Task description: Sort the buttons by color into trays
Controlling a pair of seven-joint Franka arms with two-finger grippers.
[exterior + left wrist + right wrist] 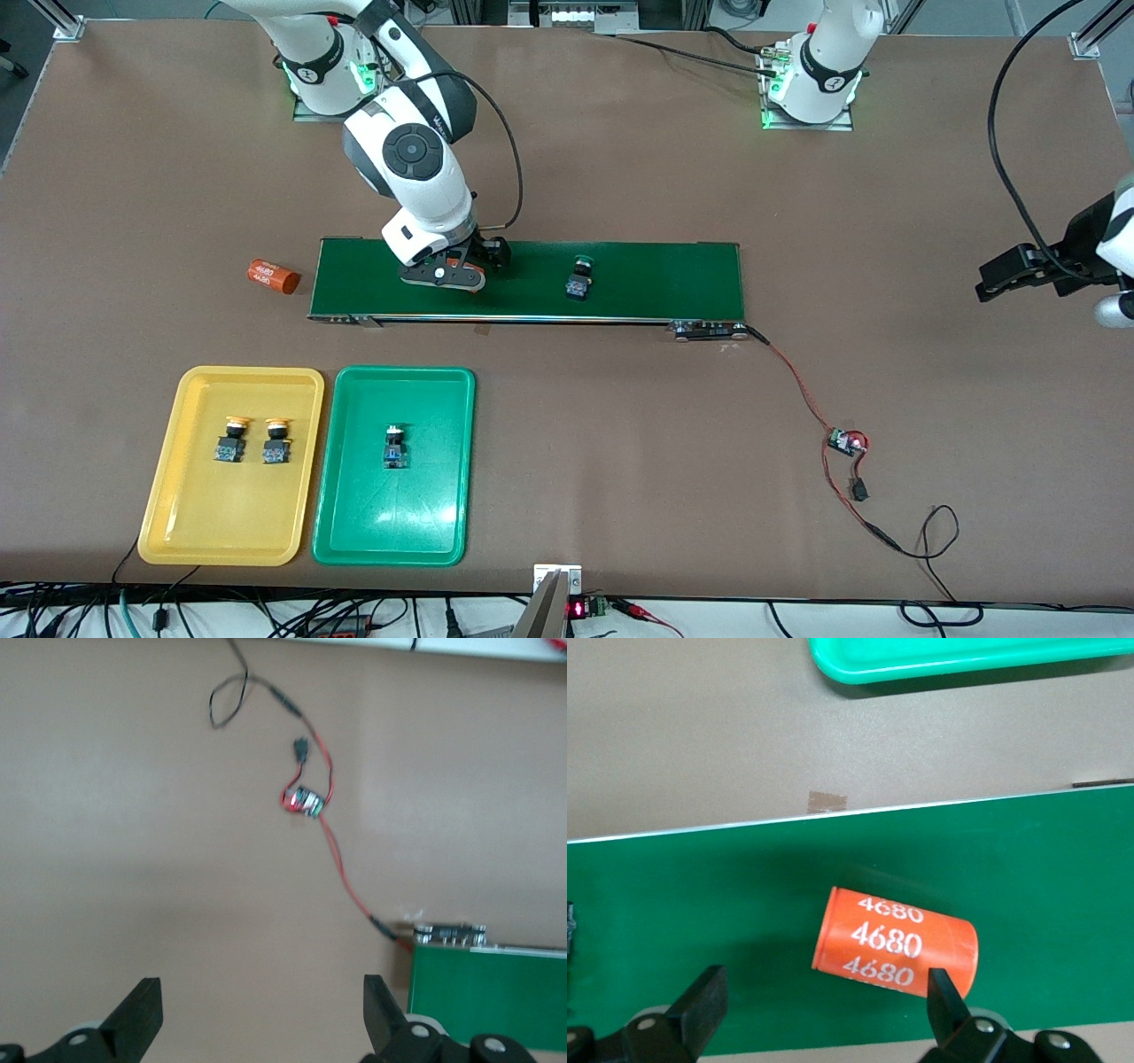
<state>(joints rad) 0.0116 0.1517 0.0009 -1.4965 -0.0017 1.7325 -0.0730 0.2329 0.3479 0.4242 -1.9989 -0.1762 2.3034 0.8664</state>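
Two yellow-capped buttons (229, 440) (275, 440) lie in the yellow tray (195, 523). One green-capped button (396, 446) lies in the green tray (354, 532) (966, 656). Another green-capped button (579, 276) sits on the dark-green conveyor belt (656, 283). My right gripper (443, 276) (824, 988) hangs open low over the belt at the right arm's end. An orange cylinder (895, 942) printed 4680 lies on the belt between its fingers, close to one of them. My left gripper (997, 282) (261, 988) is open and empty over bare table off the belt's other end.
A second orange cylinder (272, 276) lies on the table just off the belt's end by the right arm. A small circuit board (846, 441) (306, 801) with red and black wires runs from the belt's motor end (709, 330) toward the front camera.
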